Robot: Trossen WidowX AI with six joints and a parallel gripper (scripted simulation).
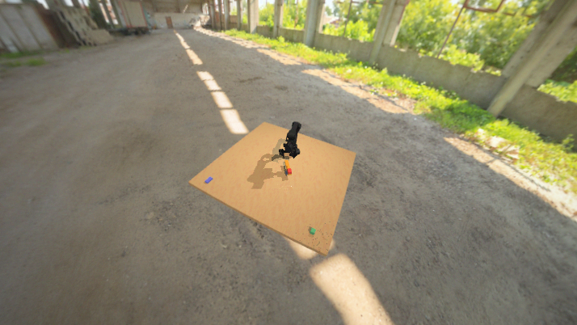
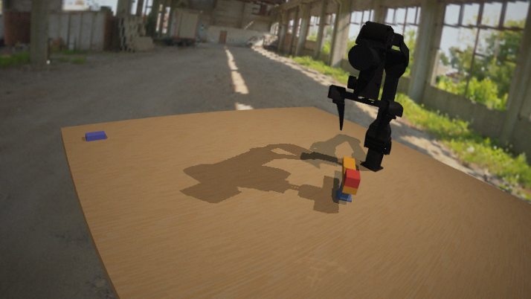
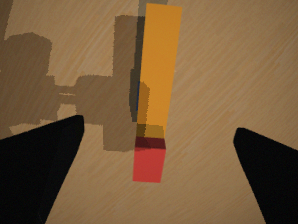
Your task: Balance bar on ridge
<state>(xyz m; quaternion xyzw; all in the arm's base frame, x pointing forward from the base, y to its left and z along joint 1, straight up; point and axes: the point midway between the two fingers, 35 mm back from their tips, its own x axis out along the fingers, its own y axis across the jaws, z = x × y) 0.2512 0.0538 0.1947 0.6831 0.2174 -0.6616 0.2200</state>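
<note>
The orange bar lies across the blue ridge, which is mostly hidden under it. A red block sits on the bar's near end. That end stands clear of the table. The bar looks about level, but its far underside is hidden. My gripper is open and empty above the bar, with its fingers wide apart on either side and touching nothing.
A purple-blue block lies near the left corner of the wooden table. A green block lies near the front corner. The arm's shadow falls left of the bar.
</note>
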